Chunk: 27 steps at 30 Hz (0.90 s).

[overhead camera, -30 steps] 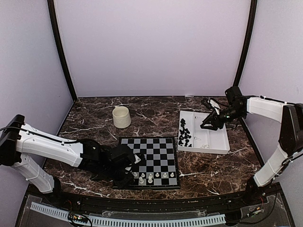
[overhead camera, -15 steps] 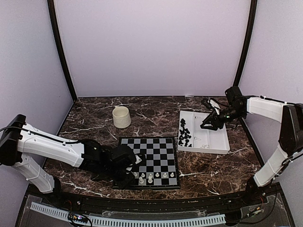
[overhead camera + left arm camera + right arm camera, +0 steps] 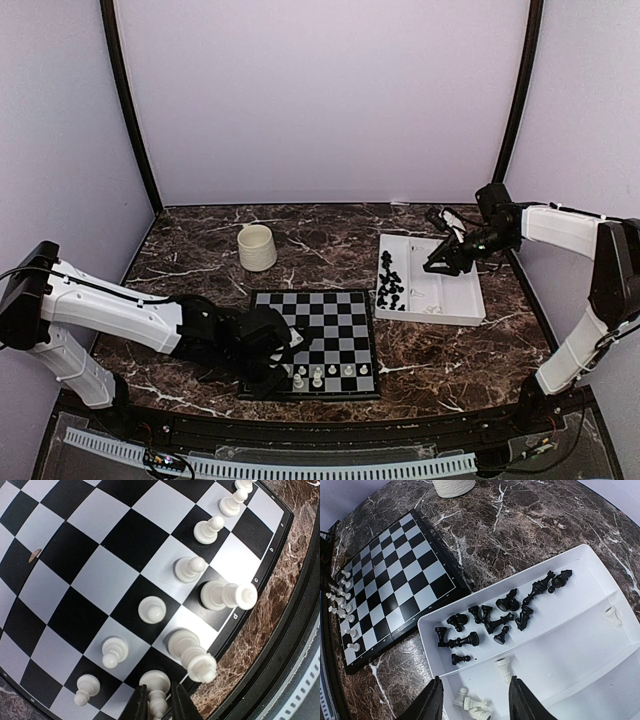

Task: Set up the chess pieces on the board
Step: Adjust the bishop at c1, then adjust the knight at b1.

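The board (image 3: 330,310) lies at the near middle of the table, with several white chess pieces (image 3: 317,378) standing along its near rows. My left gripper (image 3: 283,352) is low over the board's near left corner. In the left wrist view its fingers (image 3: 137,705) are shut on the stem of a white piece (image 3: 156,690) standing on a dark square of the board (image 3: 100,570), beside other white pieces (image 3: 151,608). My right gripper (image 3: 437,265) is open and empty above the white tray (image 3: 455,300). The tray holds several black pieces (image 3: 495,615) and a few white ones (image 3: 475,705).
A cream cup (image 3: 257,247) stands behind the board on the left. The tray (image 3: 580,645) has long compartments and sits right of the board (image 3: 395,575). Dark marble table, purple walls on three sides, a black rail at the near edge.
My left arm has edged slightly to the right over the board's near left corner. My right arm has not moved.
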Tool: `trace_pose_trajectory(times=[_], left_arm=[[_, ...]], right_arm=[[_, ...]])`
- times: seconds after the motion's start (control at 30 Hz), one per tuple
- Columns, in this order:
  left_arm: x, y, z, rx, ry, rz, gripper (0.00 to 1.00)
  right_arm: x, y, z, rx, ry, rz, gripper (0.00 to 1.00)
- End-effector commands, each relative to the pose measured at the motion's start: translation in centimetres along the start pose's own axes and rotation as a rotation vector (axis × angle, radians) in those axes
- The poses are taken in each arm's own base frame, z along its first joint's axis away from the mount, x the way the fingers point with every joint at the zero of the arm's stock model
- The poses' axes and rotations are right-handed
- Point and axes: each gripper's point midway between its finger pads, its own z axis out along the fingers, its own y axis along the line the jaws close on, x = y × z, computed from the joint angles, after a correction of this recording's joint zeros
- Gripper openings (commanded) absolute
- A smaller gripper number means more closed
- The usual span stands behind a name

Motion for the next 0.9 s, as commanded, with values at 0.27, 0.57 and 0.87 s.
trace_pose_trajectory(times=[0.27,0.57,0.87], left_arm=[[-0.6,-0.2,-1.0,-0.001,-0.024,-0.001,0.37],[1.4,0.9,-1.8,-0.027,-0.011,-0.045,0.37],[2.1,1.4,-1.4,-0.049,0.014,-0.046,0.37]], right_arm=[[0.1,0.4,-0.1,-0.018,-0.008,0.002,0.46],[0.0,0.4,0.0,-0.022,-0.01,0.001,0.46],[0.0,0.5,-0.1,-0.024,-0.01,0.001,0.46]])
